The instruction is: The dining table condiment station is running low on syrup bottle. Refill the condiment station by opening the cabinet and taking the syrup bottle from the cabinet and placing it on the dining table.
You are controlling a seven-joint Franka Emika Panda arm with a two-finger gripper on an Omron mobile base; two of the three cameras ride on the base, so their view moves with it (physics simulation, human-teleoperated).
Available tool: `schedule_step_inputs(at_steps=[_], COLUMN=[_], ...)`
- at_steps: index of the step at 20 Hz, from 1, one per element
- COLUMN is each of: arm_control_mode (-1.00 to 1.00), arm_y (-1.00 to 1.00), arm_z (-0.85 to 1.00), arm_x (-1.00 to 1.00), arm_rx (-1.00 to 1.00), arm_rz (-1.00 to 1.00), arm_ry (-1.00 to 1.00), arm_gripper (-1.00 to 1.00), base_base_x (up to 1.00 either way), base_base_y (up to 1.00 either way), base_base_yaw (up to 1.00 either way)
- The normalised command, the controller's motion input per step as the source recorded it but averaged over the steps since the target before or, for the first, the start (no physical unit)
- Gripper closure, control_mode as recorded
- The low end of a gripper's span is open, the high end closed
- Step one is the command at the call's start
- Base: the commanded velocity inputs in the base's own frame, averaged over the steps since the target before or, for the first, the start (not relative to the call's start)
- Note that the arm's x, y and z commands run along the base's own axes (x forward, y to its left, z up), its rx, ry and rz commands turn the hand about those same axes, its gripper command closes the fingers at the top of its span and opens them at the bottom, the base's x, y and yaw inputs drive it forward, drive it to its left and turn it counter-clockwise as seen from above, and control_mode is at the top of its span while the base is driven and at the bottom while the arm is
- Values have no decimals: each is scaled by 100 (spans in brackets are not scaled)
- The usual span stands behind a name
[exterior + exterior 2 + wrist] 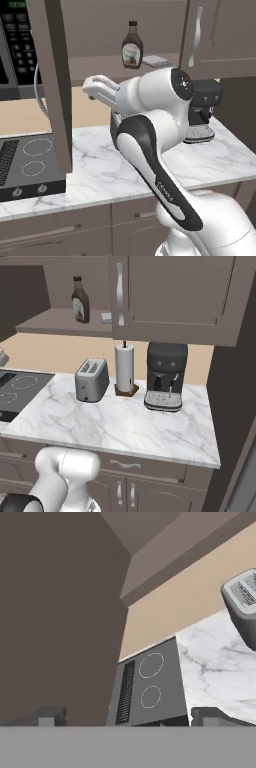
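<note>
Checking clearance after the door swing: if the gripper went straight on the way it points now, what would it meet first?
Judging by the hand view, the open gripper faces the edge of the opened cabinet door, with the stovetop just past it. Probably the door edge first; depth is unclear.

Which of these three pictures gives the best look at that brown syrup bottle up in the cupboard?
The left base view: the syrup bottle stands close and front-on, label readable, on the open cabinet shelf. The right base view has it smaller and farther off, near the top left corner. The hand view looks at the door and stove instead.
</note>
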Motion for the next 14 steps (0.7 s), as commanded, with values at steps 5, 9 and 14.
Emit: schedule_step_inputs(at_steps=[5, 9, 14], arm_control_mode=[-100, -100, -100], arm_y=[-26, -19, -41], arm_z=[25, 38, 50], arm_x=[0, 0, 0], arm_rx=[-23, -32, -24], arm_rz=[-19, -23, -13], arm_ry=[-19, -22, -13], arm_gripper=[-100, -100, -100], base_base_x=[0, 0, 0], base_base_y=[0, 0, 0], base_base_yaw=[0, 0, 0])
